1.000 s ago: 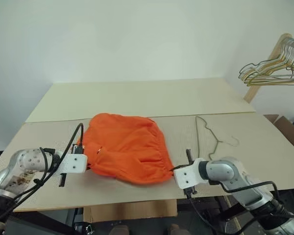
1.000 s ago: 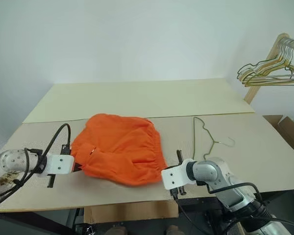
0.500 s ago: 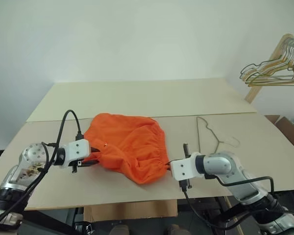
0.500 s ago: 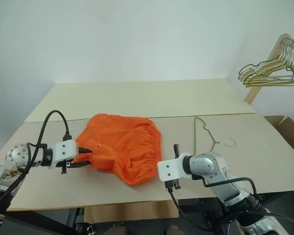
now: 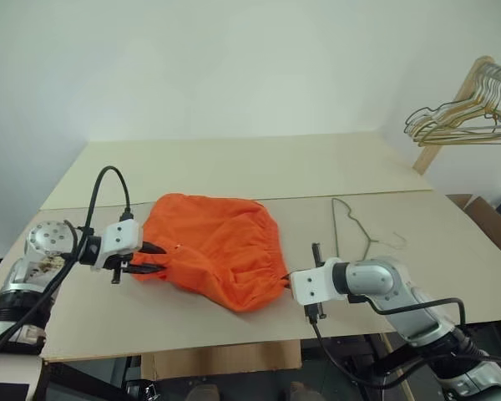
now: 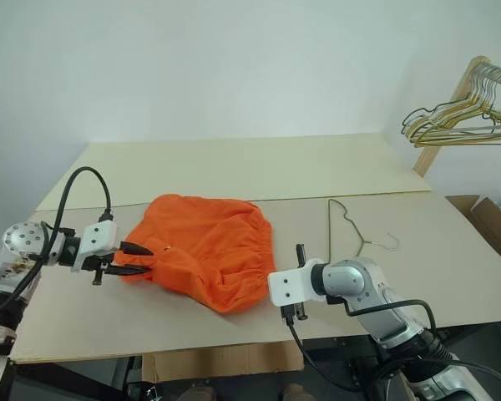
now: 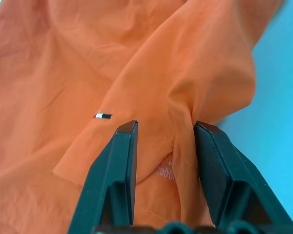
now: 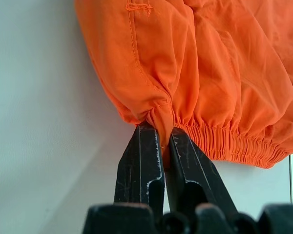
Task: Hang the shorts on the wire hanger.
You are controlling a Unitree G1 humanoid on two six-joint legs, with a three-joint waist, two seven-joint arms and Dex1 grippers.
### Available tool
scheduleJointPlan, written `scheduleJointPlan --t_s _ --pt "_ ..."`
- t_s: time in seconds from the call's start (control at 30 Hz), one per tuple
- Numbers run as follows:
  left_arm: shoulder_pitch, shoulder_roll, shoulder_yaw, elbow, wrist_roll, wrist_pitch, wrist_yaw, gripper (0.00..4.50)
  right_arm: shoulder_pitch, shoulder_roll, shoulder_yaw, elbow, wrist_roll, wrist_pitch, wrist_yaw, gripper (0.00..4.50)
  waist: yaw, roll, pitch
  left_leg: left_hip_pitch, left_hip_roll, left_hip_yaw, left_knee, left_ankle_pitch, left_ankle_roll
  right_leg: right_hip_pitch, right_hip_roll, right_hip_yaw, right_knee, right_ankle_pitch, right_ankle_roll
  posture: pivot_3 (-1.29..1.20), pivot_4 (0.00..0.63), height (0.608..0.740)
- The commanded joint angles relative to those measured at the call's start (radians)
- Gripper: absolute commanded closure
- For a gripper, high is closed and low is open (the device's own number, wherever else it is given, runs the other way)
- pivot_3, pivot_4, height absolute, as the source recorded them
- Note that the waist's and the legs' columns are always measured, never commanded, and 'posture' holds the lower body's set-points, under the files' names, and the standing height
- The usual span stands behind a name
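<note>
Two hands, one pair of shorts, one wire hanger. At mid-left, the left hand (image 5: 150, 258) is spread, its fingers astride a fold of the shorts (image 5: 221, 251) at centre on the desk (image 5: 234, 167). The right hand (image 8: 163, 146) pinches the waistband. The wire hanger (image 5: 355, 230) lies right of centre.

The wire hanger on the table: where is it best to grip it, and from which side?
Grip the wire hanger at the neck below its hook, coming from above. It lies flat and clear of the shorts, so a side approach would probably only push the thin wire.
</note>
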Motion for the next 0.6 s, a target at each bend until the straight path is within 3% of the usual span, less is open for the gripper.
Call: scheduleJointPlan --t_s 0.03,0.17,0.27,0.4,0.6 --pt "-0.039 -0.013 0.011 0.033 0.022 -0.038 0.034 2.62 -0.012 0.001 -0.007 -0.018 -0.004 -0.016 -0.019 4.5 0.001 0.0 0.0 0.0 0.0 0.0 0.0 0.0 0.0 0.0 0.0 0.0 0.0 0.0 0.0 0.09 0.0 0.74" --pt "-0.045 -0.025 0.003 0.069 0.057 -0.05 0.069 2.62 -0.014 0.004 0.0 -0.014 -0.009 -0.019 -0.023 4.5 0.0 0.0 0.0 0.0 0.0 0.0 0.0 0.0 0.0 0.0 0.0 0.0 0.0 0.0 0.0 0.09 0.0 0.74" --pt "-0.046 -0.028 -0.004 0.092 0.073 -0.072 0.07 3.23 -0.014 0.003 0.002 -0.012 -0.01 -0.023 -0.025 4.5 0.0 0.0 0.0 0.0 0.0 0.0 0.0 0.0 0.0 0.0 0.0 0.0 0.0 0.0 0.0 0.09 0.0 0.74" --pt "-0.042 -0.037 0.006 0.092 0.054 -0.07 0.059 4.44 -0.016 0.003 0.003 -0.009 -0.011 -0.025 -0.025 4.5 0.001 0.0 0.0 0.0 0.0 0.0 0.0 0.0 0.0 0.0 0.0 0.0 0.0 0.0 0.0 0.1 0.0 0.74" --pt "-0.049 -0.044 0.046 0.055 0.007 -0.054 0.063 4.48 -0.016 0.001 0.004 -0.009 -0.012 -0.027 -0.025 4.5 0.002 0.0 0.0 0.0 0.0 0.0 0.0 0.0 0.0 0.0 0.0 0.0 0.001 0.0 0.0 0.1 0.0 0.74"
